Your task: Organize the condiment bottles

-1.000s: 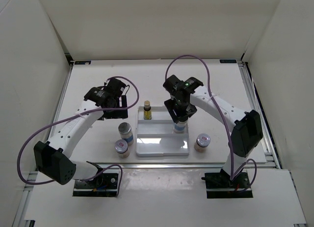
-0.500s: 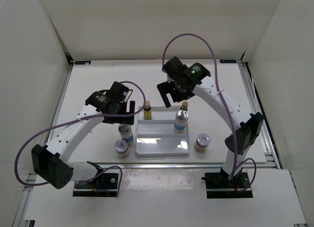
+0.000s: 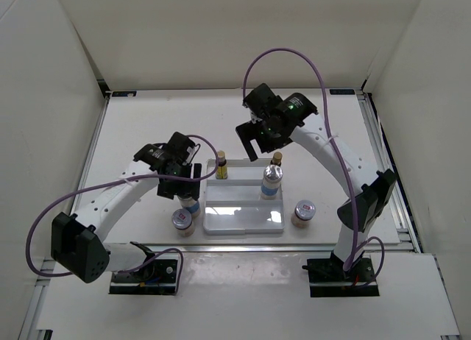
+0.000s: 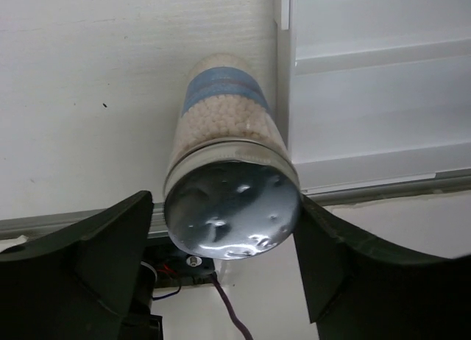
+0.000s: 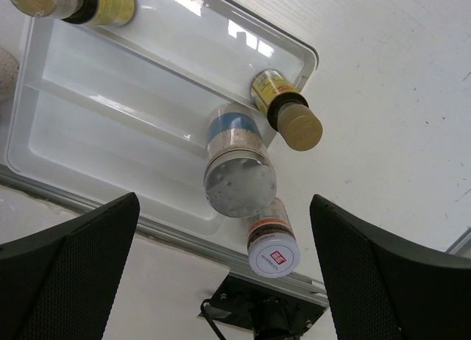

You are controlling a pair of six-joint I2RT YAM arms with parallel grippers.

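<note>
My left gripper (image 3: 183,185) is open and straddles the silver lid of a blue-white bottle (image 4: 229,174) standing on the table just left of the white rack (image 3: 243,216). A thin gap shows at its left finger (image 4: 110,244). My right gripper (image 3: 255,140) is open, empty and raised behind the rack. The other blue-white bottle (image 3: 271,181) stands on the rack's right side (image 5: 235,167). One amber bottle (image 3: 221,165) stands on the rack's back left. The other amber bottle (image 3: 277,160) stands at the rack's back right corner. Red-label bottles stand on the table at the left (image 3: 182,221) and right (image 3: 303,212).
The rack's steps (image 4: 368,97) lie right of the left gripper's bottle. In the right wrist view the right red-label bottle (image 5: 271,241) sits near the table's front rail (image 5: 147,226). White walls enclose the table on three sides.
The right gripper let go of a blue-white bottle on the rack and rose back. The left gripper came forward and down over the other blue-white bottle.
</note>
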